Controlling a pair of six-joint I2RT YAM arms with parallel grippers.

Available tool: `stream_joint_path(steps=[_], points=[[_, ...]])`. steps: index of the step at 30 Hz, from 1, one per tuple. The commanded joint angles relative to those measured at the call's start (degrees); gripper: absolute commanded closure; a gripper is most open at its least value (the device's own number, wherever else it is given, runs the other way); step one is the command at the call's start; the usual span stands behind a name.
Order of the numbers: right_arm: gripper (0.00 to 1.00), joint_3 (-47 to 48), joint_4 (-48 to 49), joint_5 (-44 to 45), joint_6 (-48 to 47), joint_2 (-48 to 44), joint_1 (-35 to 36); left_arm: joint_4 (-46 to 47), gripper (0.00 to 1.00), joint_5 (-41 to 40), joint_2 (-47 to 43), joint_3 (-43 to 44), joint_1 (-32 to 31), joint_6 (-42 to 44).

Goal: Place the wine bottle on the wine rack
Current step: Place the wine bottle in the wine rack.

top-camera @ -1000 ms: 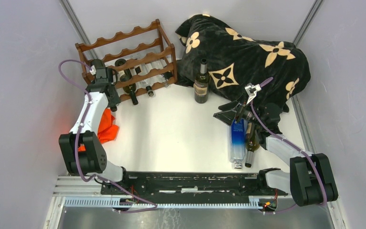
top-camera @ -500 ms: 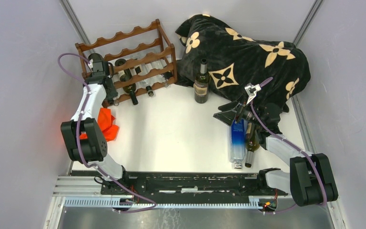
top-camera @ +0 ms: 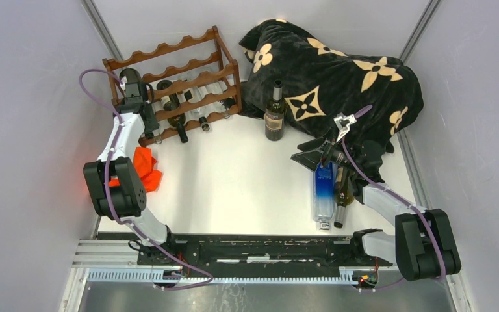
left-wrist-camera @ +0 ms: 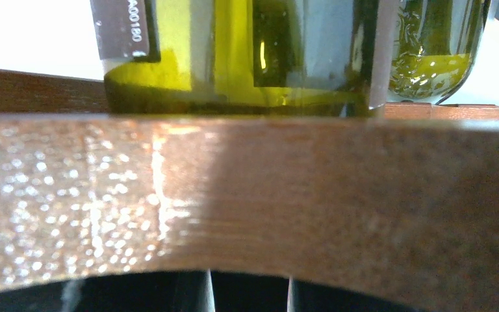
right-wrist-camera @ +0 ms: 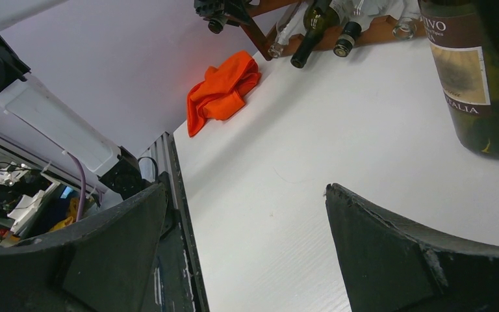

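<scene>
The wine rack (top-camera: 169, 47) stands at the far left corner of the tabletop (top-camera: 234, 182), with several bottles lying in its lower tiers, necks pointing toward the near edge. The left gripper (top-camera: 148, 123) is pressed in at the rack's left end. Its wrist camera shows only a wooden rail (left-wrist-camera: 266, 195) filling the view at very close range, with a green wine bottle (left-wrist-camera: 234, 52) lying just above and behind that rail. The fingers are not visible there, but the left gripper is most likely clamped on a bottle. The right gripper (right-wrist-camera: 243, 195) is spread to full width, with nothing between its fingers (right-wrist-camera: 396, 253). It hangs over the tabletop toward the right edge, touching nothing. An upright wine bottle (top-camera: 274, 117) stands near it at the far edge, against a dark flower-patterned blanket (top-camera: 338, 71) heaped in the far right corner. A clear blue-labelled bottle (top-camera: 323, 192) and a dark bottle (top-camera: 342, 192) lie side by side beneath the right arm. An orange cloth (top-camera: 146, 170) lies crumpled by the left edge.
</scene>
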Motion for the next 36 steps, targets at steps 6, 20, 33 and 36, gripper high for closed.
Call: stream_joint_path(steps=[6,20,33,36], points=[[0.02,2.14,4.29,-1.21,0.49,-0.97,-0.41,13.48,0.98,0.80,0.52,1.35,0.03,3.83],[0.02,2.16,4.94,-1.59,0.91,-0.97,-0.64,20.37,0.73,1.33,-0.16,-2.78,0.04,1.84],[0.02,2.06,5.21,-1.77,1.04,-0.88,-0.69,21.12,0.51,1.38,-1.48,-4.98,0.04,1.37],[0.02,2.05,5.30,-1.78,1.04,-0.96,-0.75,21.18,0.49,1.16,-2.04,-5.33,0.03,1.44]])
